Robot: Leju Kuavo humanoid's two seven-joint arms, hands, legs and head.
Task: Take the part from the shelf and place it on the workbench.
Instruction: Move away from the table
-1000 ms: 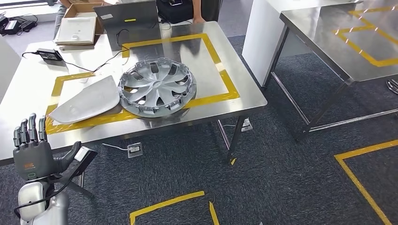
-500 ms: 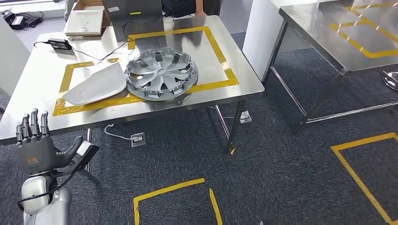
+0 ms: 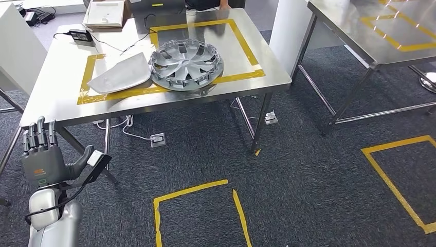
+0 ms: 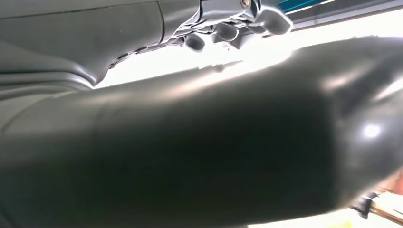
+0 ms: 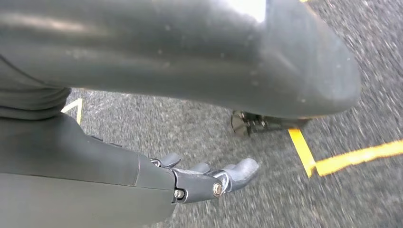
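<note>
Left hand (image 3: 43,163) is raised at the near left, fingers straight and apart, thumb out to the side, holding nothing. It hangs over carpet, short of the workbench (image 3: 61,82) edge. Right hand (image 5: 204,178) hangs low over the floor; fingers lie loosely extended with nothing in them, so I read it as open too.

The parts: a silver hubcap (image 3: 186,64) lies flat on the workbench, sitting across the near strip of the right-hand yellow tape square (image 3: 241,41). Just left of it, touching or very nearly so, a pale grey curved panel (image 3: 121,74) lies inside the smaller tape frame (image 3: 87,77). The tape outlines look like marked drop zones, which would explain why both pieces lie where they do. Which of the two is the task's part cannot be told; no shelf is in the head view.

Judgement: with both hands free and parts already on the bench, this is either a finished placement or the walk to fetch another.

Pose: left forearm is bent upward, palm turned away from the camera, wrist roughly level. Nothing suggests a reach in progress.

Further out: a laptop (image 3: 154,6) and a shallow cardboard box (image 3: 107,13) at the far edge, a black adapter (image 3: 81,35) with cable on the far left, a second steel table (image 3: 370,31) at the right, tape squares (image 3: 198,211) on the carpet. A person's hand (image 3: 222,5) rests at the far edge.
</note>
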